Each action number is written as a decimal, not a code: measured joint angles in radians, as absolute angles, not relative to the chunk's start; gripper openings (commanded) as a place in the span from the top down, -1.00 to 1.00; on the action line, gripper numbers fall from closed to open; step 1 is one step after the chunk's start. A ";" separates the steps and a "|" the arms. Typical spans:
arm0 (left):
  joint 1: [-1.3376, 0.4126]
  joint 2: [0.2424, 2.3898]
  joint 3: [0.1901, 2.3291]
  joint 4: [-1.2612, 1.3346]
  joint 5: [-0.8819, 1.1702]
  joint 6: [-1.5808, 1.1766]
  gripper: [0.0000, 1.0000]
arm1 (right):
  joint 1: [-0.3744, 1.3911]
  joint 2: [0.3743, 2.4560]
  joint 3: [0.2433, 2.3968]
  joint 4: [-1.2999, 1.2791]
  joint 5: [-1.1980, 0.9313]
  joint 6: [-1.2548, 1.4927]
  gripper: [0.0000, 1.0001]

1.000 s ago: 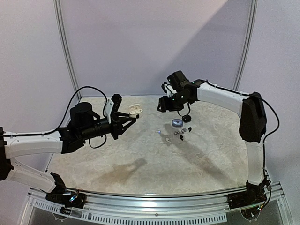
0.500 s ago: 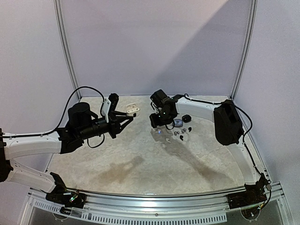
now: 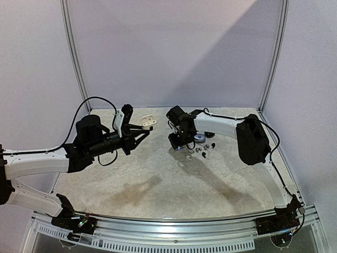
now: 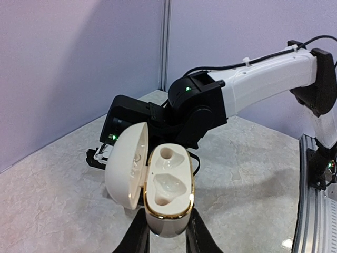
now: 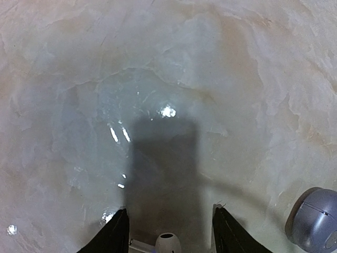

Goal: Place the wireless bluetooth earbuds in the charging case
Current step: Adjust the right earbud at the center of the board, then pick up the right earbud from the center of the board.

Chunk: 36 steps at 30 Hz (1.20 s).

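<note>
Right gripper (image 5: 170,211), jaws open, hangs over a white earbud (image 5: 167,243) that lies between the jaws on the tabletop (image 5: 237,79) near its middle; the right arm is nearer. Left gripper (image 4: 166,234) clamps the open case (image 4: 168,184), wells empty, toward the far-left corner.

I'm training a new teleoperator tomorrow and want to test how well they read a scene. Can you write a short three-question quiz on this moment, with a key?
1. True or false: the lid of the white charging case is closed.
2. Which arm's gripper holds that case? A) left B) right C) neither
3. Fill in: the case's two wells are ____.

Key:
1. False. The lid stands open.
2. A. The left gripper is shut on the case.
3. Empty.
</note>
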<state>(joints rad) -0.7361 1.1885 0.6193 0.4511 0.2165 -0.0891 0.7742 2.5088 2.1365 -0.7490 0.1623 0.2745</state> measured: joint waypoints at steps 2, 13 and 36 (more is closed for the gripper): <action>-0.736 1.189 0.619 0.451 0.217 -0.083 1.00 | 0.774 2.506 2.133 -0.751 0.170 0.268 -0.11; -0.736 1.190 0.619 0.451 0.221 -0.059 1.00 | 0.774 2.444 2.044 -0.780 0.199 0.241 -0.12; -0.736 1.201 0.619 0.459 0.233 -0.039 1.00 | 0.772 2.456 2.168 -0.838 0.095 0.139 0.08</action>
<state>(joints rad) -0.7361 1.2011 0.6193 0.4595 0.2329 -0.0387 0.7719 2.4561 2.1681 -0.8379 0.0948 0.1390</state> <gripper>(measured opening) 0.196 0.491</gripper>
